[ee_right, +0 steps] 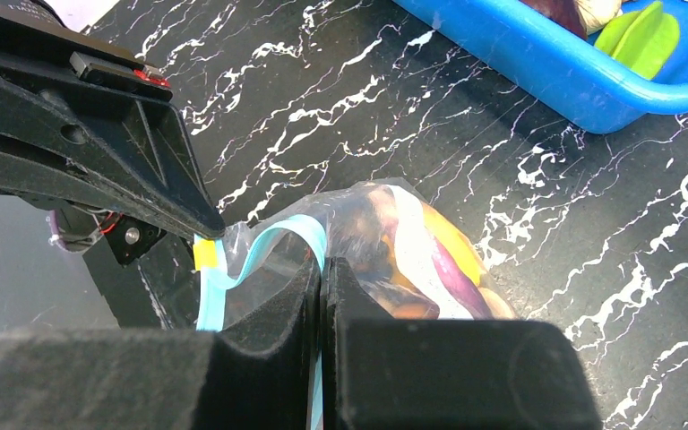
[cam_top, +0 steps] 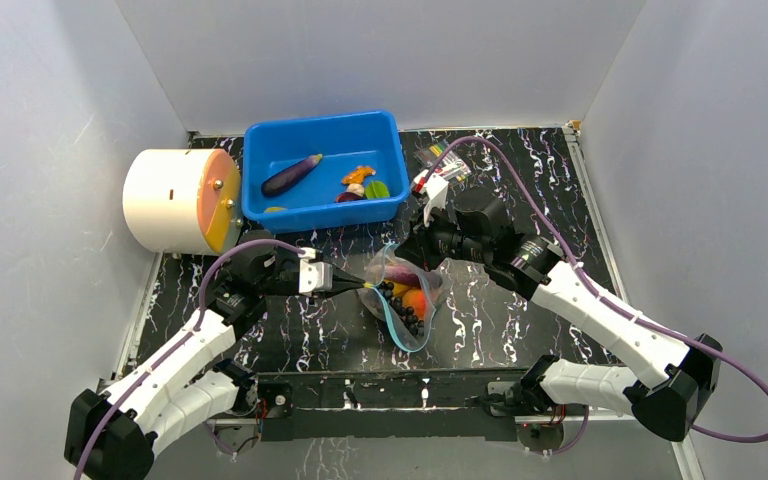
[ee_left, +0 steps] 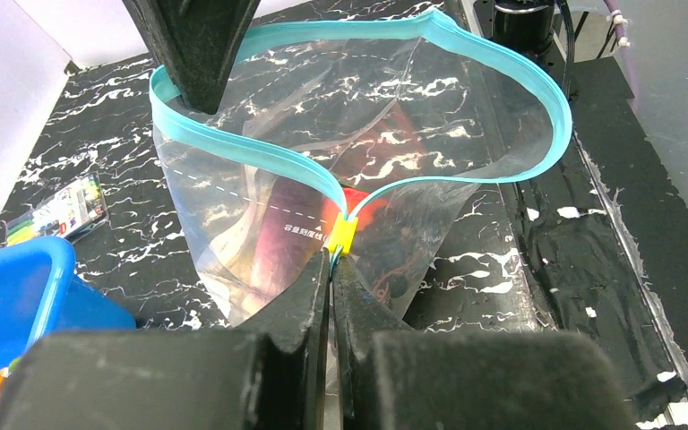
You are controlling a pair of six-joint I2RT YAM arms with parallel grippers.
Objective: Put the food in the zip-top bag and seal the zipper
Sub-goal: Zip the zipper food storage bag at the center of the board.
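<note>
- Your left jaws are closed tight, pinching the zipper end just below the yellow tab.
- Your right jaws are closed too, clamped on the zipper's far edge.
- The bag sits mid-worktop, between the two arms and near the blue bin.
- The mouth gapes open and the zipper loops wide, unsealed.
- Food in the bag: dark grapes, an orange piece and something purple.
- Food in the bin: an eggplant, a green slice and small orange bits.
- A marker packet lies right of the bin, with a white drum to its left.
</note>
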